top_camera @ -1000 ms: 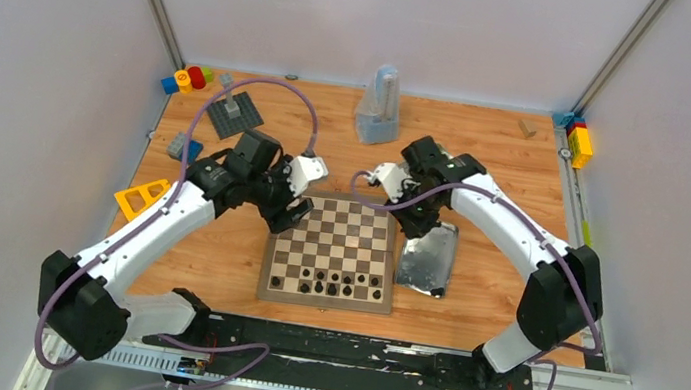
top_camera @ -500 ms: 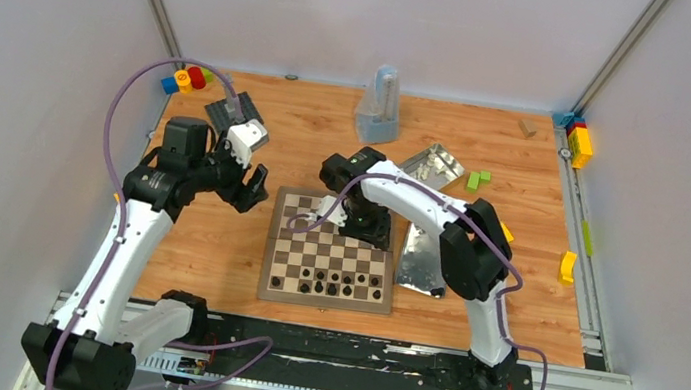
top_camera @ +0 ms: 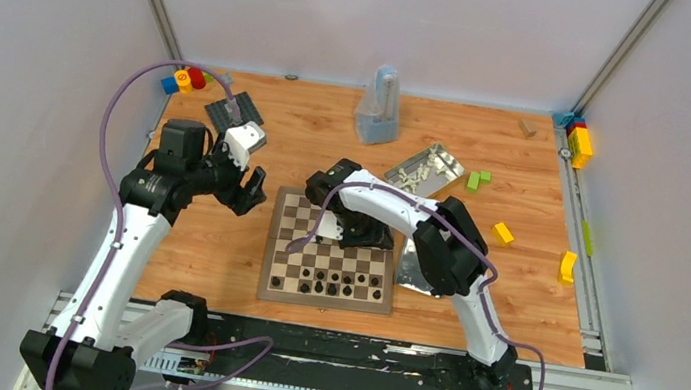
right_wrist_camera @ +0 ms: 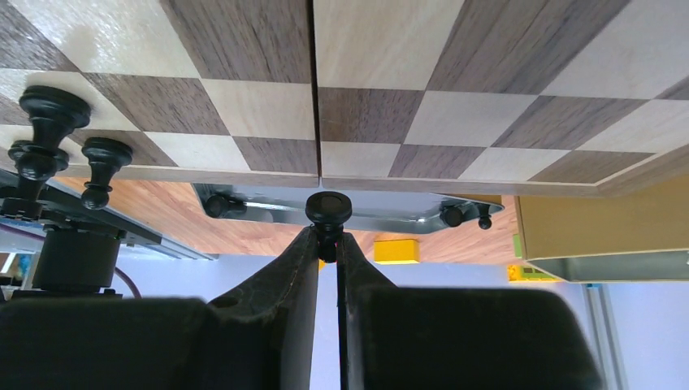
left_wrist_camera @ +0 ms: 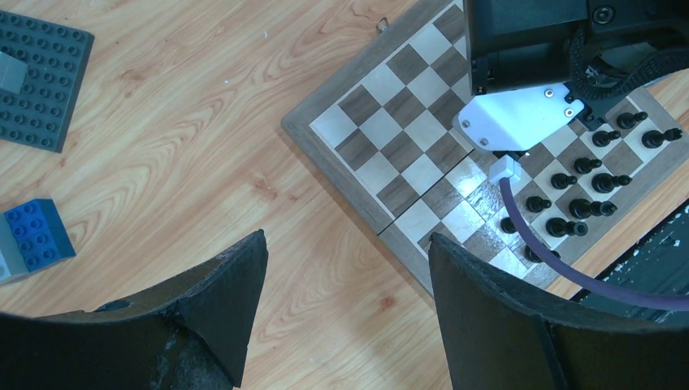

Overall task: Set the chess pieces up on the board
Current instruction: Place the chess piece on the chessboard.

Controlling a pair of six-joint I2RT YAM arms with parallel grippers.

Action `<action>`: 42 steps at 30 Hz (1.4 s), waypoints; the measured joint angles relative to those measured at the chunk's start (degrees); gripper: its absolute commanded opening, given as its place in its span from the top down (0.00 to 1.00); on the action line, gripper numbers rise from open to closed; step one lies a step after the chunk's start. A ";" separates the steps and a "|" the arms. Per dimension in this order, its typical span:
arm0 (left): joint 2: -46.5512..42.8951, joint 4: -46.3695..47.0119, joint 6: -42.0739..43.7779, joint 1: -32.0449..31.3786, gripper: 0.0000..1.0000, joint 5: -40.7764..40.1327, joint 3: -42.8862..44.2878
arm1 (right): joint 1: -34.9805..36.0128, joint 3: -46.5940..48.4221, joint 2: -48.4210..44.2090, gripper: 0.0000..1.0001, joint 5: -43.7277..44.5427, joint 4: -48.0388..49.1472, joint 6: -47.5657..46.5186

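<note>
The board (top_camera: 331, 251) lies in the middle of the table, with several black chess pieces (top_camera: 330, 282) standing in its two near rows. My right gripper (top_camera: 364, 233) hangs near the board's right edge, shut on a black pawn (right_wrist_camera: 328, 213) at its fingertips (right_wrist_camera: 309, 244); standing black pieces (right_wrist_camera: 45, 122) show to the left in the right wrist view. My left gripper (top_camera: 247, 187) is open above bare wood just left of the board's far-left corner (left_wrist_camera: 325, 130), nothing between its fingers (left_wrist_camera: 236, 284). Cream-white pieces lie in a metal tin (top_camera: 423, 170) at the back right.
A second tin (top_camera: 428, 261) with black pieces lies right of the board, partly under my right arm. A grey studded plate (top_camera: 234, 112) and coloured blocks (top_camera: 185, 78) are at the back left. A clear bag (top_camera: 378, 109) stands at the back; green (top_camera: 478, 179) and yellow blocks (top_camera: 503, 233) lie right.
My left arm has pulled back from the board to the left. My right arm has swung from the right-hand tin over the board, then crept slightly nearer, still shut on the pawn.
</note>
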 measured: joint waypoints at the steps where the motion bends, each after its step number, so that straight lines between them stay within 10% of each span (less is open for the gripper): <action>1: 0.00 0.00 0.02 0.00 0.20 0.00 0.00 | 0.22 0.20 0.11 0.87 0.28 -0.04 -0.15; 27: 0.00 0.02 1.44 0.02 0.19 0.17 -0.85 | 0.87 2.49 0.37 0.63 -3.28 0.11 1.57; 42: 1.55 0.61 1.51 0.02 0.19 1.84 -1.05 | -16.72 -22.18 -27.67 0.58 -26.08 23.74 9.31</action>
